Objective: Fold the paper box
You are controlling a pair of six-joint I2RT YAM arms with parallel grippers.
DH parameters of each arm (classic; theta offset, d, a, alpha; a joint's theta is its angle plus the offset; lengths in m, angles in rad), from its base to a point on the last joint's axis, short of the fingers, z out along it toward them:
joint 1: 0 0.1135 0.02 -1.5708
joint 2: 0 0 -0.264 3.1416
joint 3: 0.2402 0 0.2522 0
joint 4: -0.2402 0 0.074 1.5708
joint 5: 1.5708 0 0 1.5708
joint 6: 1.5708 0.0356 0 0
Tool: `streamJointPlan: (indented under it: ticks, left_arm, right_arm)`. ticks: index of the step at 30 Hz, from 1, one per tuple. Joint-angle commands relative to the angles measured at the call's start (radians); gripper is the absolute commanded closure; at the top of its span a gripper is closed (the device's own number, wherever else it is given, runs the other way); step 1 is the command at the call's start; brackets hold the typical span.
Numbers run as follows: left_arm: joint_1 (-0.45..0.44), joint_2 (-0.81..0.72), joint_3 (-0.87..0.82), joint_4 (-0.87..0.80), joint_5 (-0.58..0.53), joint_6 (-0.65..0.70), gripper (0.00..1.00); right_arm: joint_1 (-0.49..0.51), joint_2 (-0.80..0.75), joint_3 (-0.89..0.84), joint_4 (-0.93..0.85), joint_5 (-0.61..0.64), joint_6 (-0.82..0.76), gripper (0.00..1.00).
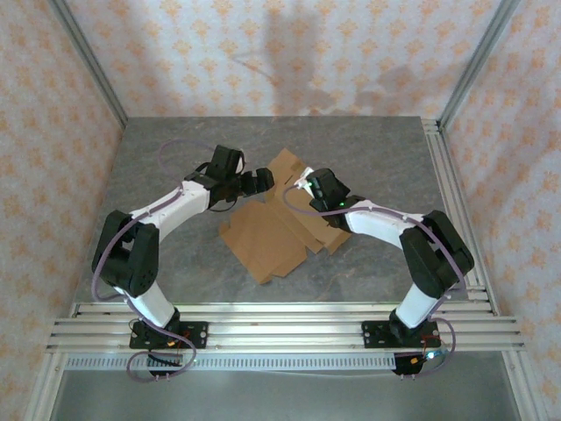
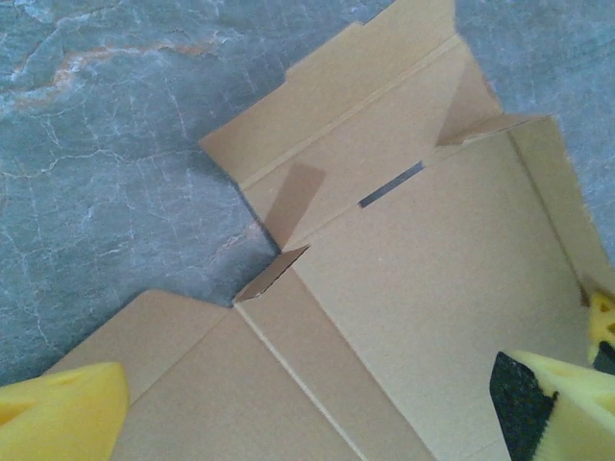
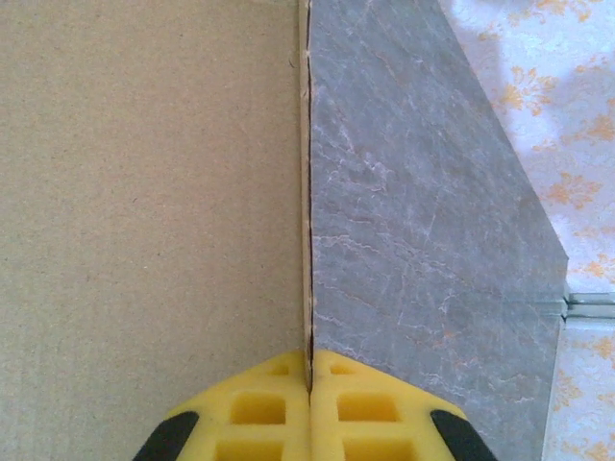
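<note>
Paper box (image 1: 272, 237), part-folded. Left wrist: left gripper (image 2: 307, 413) spread wide above it. Right wrist: right gripper (image 3: 309, 379) pinching its edge.

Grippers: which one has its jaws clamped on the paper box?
The right gripper, jaws shut on an edge of the paper box; the left gripper has its jaws wide apart above it.

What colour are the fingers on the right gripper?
Yellow, with black at their outer corners; the right gripper's fingers show best in the right wrist view.
</note>
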Motion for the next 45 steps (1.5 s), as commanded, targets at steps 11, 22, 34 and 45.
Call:
streamJointPlan:
  ticks: [11, 22, 34, 45]
  left_arm:
    - [0.012, -0.036, 0.011, -0.019, -0.006, 0.000, 0.00]
    - [0.012, -0.042, 0.022, -0.033, 0.001, 0.007, 0.00]
    - [0.013, -0.039, 0.021, -0.030, 0.017, 0.013, 0.00]
    - [0.013, -0.045, 0.024, -0.048, 0.016, 0.028, 0.00]
  right_arm:
    - [-0.092, 0.063, 0.116, -0.232, -0.534, 0.292, 0.94]
    - [-0.158, 0.118, 0.210, -0.321, -0.578, 0.337, 0.55]
    - [-0.208, 0.183, 0.280, -0.464, -0.658, 0.318, 0.52]
    - [-0.208, 0.286, 0.369, -0.527, -0.620, 0.291, 0.64]
